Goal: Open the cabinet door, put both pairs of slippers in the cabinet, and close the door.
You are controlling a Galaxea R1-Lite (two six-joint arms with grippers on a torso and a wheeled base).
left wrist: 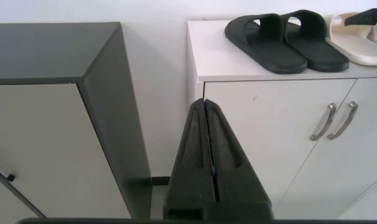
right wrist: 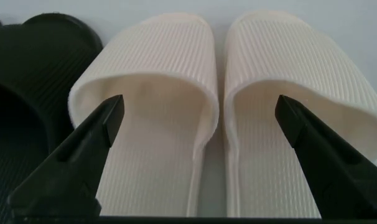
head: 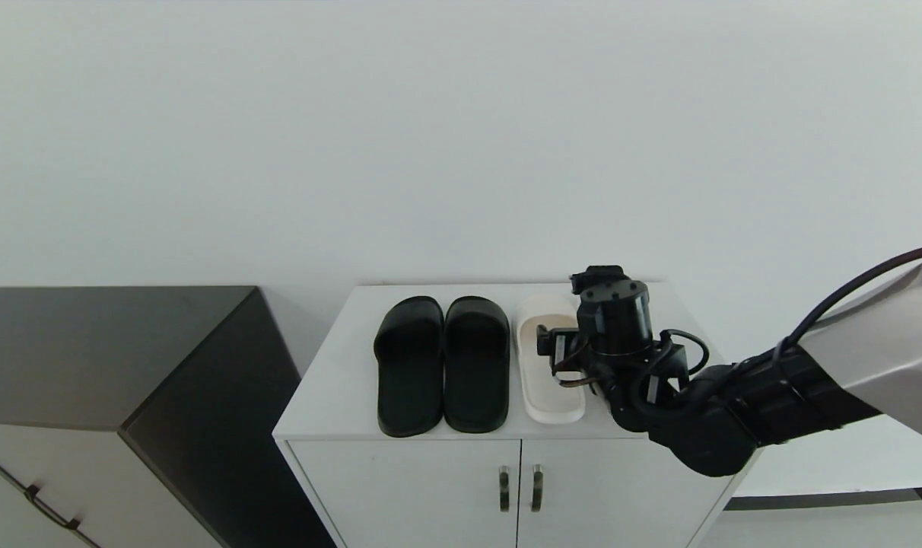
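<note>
Straps [right wrist: 157,62] on the cream slippers [right wrist: 263,171] look soft and light, so my wide-open empty right gripper [right wrist: 200,106] should pinch both, black pair [head: 472,365] at 9 o'clock

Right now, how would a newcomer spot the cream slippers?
Find the white cabinet beside the dark cabinet. On its top, the cream slippers lie at the right end, below the right gripper, jaws open. Unlike the black slippers beside them, they are pale.

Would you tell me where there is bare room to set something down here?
Bare: the strip of white cabinet top between its left edge and the black slippers, and the dark cabinet's top beside it. Crowded: the right side, where the white slippers lie under the open right gripper.
</note>
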